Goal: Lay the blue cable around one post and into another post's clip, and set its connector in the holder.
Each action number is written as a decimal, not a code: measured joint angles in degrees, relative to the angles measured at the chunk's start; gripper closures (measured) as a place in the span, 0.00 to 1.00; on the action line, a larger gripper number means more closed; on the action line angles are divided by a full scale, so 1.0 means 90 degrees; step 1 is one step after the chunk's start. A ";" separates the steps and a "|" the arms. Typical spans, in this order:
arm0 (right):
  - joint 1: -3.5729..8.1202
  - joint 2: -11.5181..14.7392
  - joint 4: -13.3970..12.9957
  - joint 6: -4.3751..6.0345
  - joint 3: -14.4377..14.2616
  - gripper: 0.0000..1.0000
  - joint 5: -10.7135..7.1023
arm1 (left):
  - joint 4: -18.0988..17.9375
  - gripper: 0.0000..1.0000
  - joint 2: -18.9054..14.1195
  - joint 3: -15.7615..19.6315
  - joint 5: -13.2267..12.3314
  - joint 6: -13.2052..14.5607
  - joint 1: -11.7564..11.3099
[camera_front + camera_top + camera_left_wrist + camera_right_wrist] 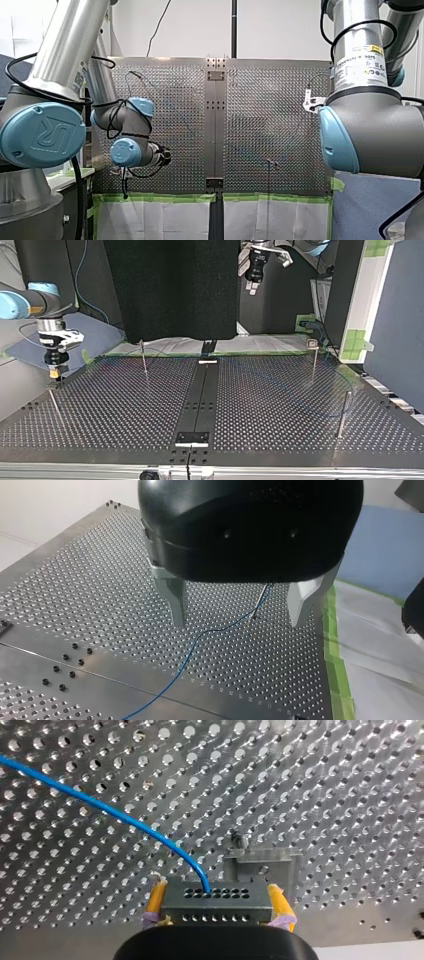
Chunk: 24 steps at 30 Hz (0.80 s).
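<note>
My right gripper (217, 892) clamps the connector (215, 906), with the holder (262, 862) just ahead of it; my left gripper (237, 622) hangs open.

Perforated metal tabletop (280, 405), split down the middle by a dark strip (202, 395).
Carries four thin upright posts (143, 359), well apart, two on each side of the strip; a blue cable (200, 637) lying loosely across the holes; a small metal holder (260, 862); green tape (336, 665) along one edge.
</note>
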<state>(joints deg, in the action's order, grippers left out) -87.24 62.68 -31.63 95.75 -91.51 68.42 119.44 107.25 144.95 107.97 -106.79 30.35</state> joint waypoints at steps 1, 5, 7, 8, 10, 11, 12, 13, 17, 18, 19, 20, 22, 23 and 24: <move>0.0014 0.0001 -0.0001 0.0005 0.0013 1.00 -0.0034 | 0.0008 0.00 0.0000 0.0001 0.0000 0.0003 0.0000; 0.0065 0.0003 0.0013 0.0014 0.0086 1.00 -0.0147 | 0.0031 0.00 0.0000 0.0003 -0.0003 0.0011 0.0000; 0.0084 0.0004 0.0032 0.0016 0.0139 1.00 -0.0215 | 0.0037 0.00 0.0000 0.0003 -0.0004 0.0011 0.0000; 0.0091 0.0004 0.0042 0.0016 0.0166 1.00 -0.0242 | 0.0044 0.00 0.0000 0.0003 -0.0003 0.0013 0.0000; 0.0103 0.0005 0.0070 0.0016 0.0232 1.00 -0.0285 | 0.0059 0.00 0.0001 0.0002 -0.0002 0.0019 0.0000; 0.0107 0.0005 0.0087 0.0016 0.0262 1.00 -0.0295 | 0.0067 0.00 0.0000 0.0002 -0.0001 0.0025 0.0000; 0.0112 0.0005 0.0109 0.0017 0.0299 1.00 -0.0304 | 0.0071 0.00 0.0000 0.0002 -0.0001 0.0029 0.0000; 0.0116 0.0006 0.0124 0.0020 0.0323 1.00 -0.0310 | 0.0074 0.00 -0.0001 0.0002 -0.0001 0.0032 0.0000; 0.0138 0.0006 0.0186 0.0067 0.0408 1.00 -0.0327 | 0.0078 0.00 0.0000 0.0002 0.0000 0.0038 0.0000; 0.0145 0.0006 0.0214 0.0084 0.0427 1.00 -0.0331 | 0.0079 0.00 0.0000 0.0002 0.0000 0.0039 0.0000; 0.0150 0.0006 0.0237 0.0093 0.0439 1.00 -0.0335 | 0.0082 0.00 0.0000 0.0001 0.0001 0.0039 0.0000; 0.0156 0.0006 0.0260 0.0100 0.0451 1.00 -0.0338 | 0.0086 0.00 0.0000 0.0001 0.0006 0.0039 0.0000; 0.0169 0.0006 0.0323 0.0109 0.0483 1.00 -0.0342 | 0.0092 0.00 0.0000 0.0001 0.0030 0.0039 0.0000; 0.0176 0.0005 0.0355 0.0111 0.0496 1.00 -0.0343 | 0.0095 0.00 0.0000 0.0002 0.0049 0.0039 0.0000; 0.0184 0.0005 0.0403 0.0112 0.0510 1.00 -0.0344 | 0.0096 0.00 0.0000 0.0002 0.0060 0.0040 0.0000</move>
<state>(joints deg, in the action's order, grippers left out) -85.59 62.72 -28.01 96.76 -86.92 65.33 120.30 107.25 144.96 108.51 -106.43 30.35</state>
